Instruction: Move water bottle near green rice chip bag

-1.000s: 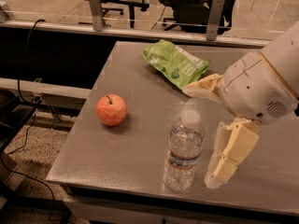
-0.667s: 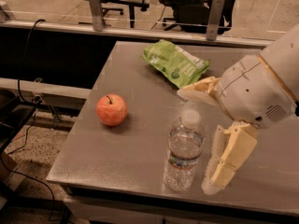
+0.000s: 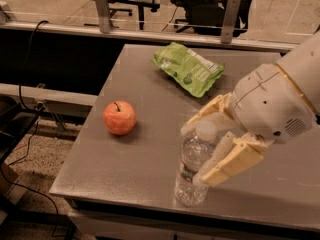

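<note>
Grasp step: open end effector (image 3: 195,151), lower right, straddles water bottle (image 3: 187,191) on bench (image 3: 145,154). Next, presumably: close, lift, carry up-frame to green rice chip bag (image 3: 187,69).

The grey worktop (image 3: 145,169) carries a round red-orange apple (image 3: 119,117), a crinkly green rice chip bag (image 3: 187,69) and a clear plastic water bottle (image 3: 191,181), with the cream gripper (image 3: 195,151) at its top.

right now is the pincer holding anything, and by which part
It cannot be told for sure. The pincer sits around the water bottle at its shoulder, just under the cap, but the bottle stands on the table and no firm grip shows.
</note>
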### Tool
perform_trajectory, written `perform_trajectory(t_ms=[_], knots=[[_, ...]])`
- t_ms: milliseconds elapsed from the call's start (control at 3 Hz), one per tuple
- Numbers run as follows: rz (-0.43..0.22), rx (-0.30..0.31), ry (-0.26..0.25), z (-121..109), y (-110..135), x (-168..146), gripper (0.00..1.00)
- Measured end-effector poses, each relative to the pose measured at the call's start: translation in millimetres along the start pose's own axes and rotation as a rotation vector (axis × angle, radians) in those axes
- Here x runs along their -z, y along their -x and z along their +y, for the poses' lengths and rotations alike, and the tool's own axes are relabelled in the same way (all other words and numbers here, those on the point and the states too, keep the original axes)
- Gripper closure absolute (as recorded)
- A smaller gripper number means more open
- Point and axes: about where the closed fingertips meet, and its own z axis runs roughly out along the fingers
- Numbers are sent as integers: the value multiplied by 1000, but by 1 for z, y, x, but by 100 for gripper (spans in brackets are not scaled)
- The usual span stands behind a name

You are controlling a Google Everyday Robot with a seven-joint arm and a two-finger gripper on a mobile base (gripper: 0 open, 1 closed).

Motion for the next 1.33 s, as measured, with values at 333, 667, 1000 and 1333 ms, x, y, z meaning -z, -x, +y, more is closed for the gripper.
perform_trajectory(t_ms=[333,667,1000,1333], knots=[[-3,4,-9,-4,2,1,63],[8,-5,-43,-19,5,10,87],[17,-58,-112,-70,-3,31,100],[14,-109,-150,-110,-14,46,100]])
